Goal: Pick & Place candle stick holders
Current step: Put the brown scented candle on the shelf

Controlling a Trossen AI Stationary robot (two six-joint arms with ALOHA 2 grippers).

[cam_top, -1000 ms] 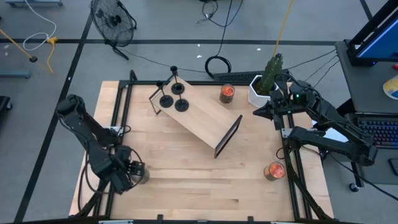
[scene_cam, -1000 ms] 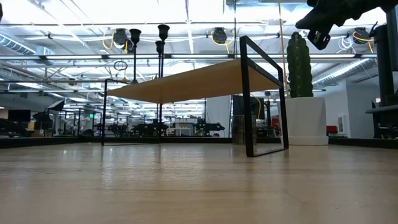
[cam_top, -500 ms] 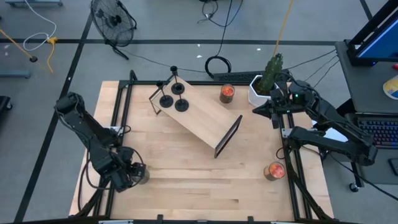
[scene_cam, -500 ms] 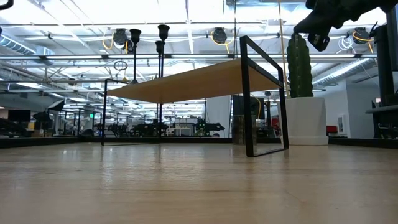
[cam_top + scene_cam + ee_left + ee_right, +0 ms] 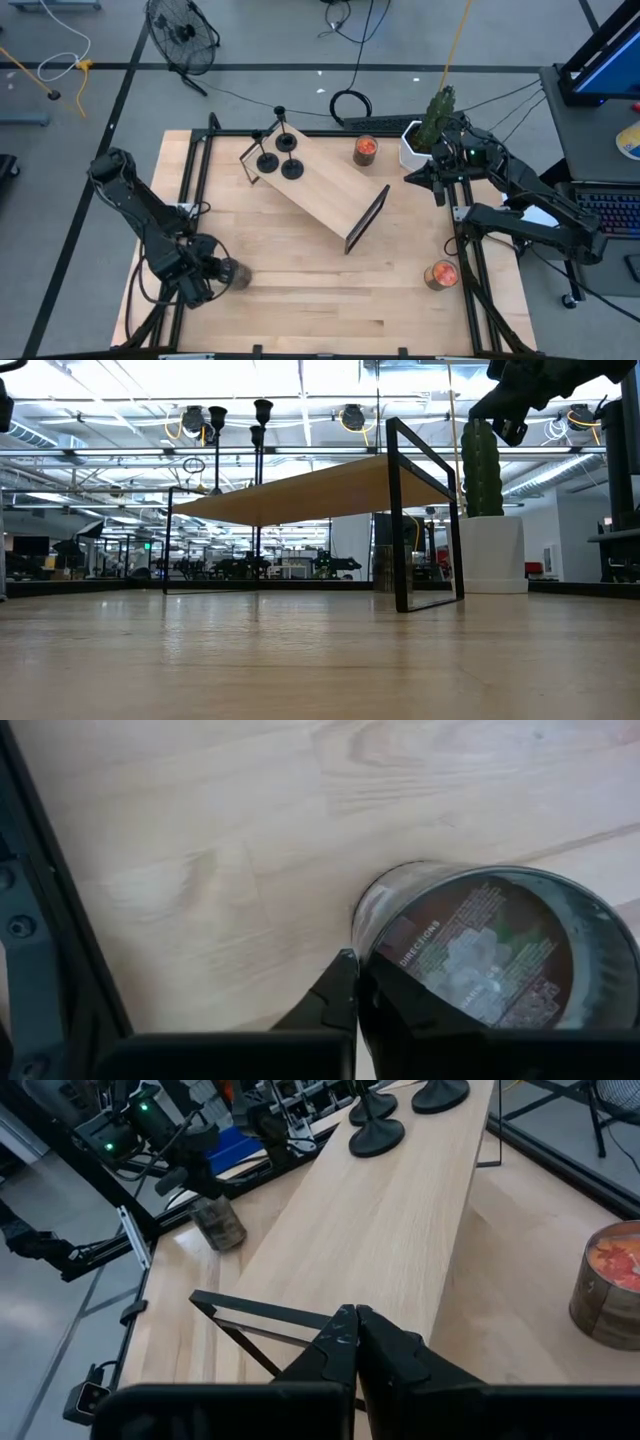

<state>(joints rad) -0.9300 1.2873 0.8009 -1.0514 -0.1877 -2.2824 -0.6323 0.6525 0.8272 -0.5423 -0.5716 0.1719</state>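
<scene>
Three candle stick holders (image 5: 279, 152) are sitting on your shelf (image 5: 322, 186); your left gripper (image 5: 222, 277), at seven o'clock, has just clenched the rim of a jar (image 5: 480, 955), starting a pick.

Bright overhead ceiling lights (image 5: 300, 380) glare; soft shadows, sharp focus.

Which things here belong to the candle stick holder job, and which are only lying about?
For the job: candle stick holders standing on the wooden shelf; left pincer, shut on the rim of a glass jar.
Lying about: two orange candle jars, white pot with cactus, fan; right pincer waits shut near the pot.
</scene>
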